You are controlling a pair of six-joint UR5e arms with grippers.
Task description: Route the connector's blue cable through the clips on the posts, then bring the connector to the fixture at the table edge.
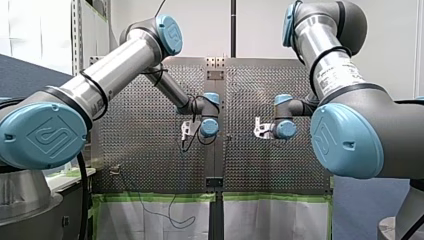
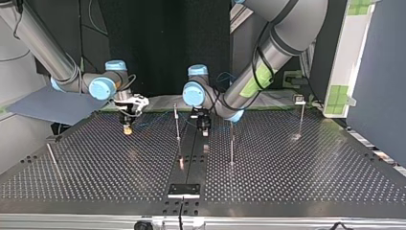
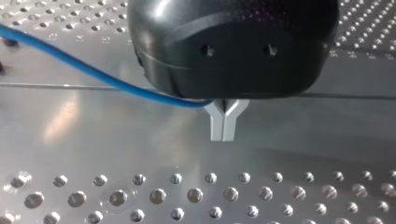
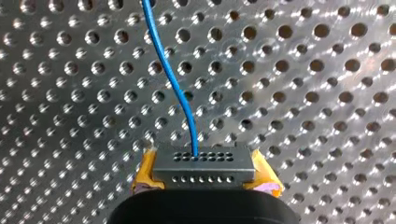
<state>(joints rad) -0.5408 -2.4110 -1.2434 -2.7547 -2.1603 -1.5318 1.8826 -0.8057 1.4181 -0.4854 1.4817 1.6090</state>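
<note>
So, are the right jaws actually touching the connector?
Touching. The right wrist view shows the connector squeezed between the right jaws, with a yellow pad pressed against each end.

The right gripper point(image 4: 205, 176) has its 2 yellow-padded fingers point(image 4: 145, 170) closed against the ends of a grey connector point(image 4: 204, 163) bearing 2 rows of small holes. A blue cable point(image 4: 170, 79) leaves the connector's forward face and curves ahead over the perforated table point(image 4: 303, 93).
</note>
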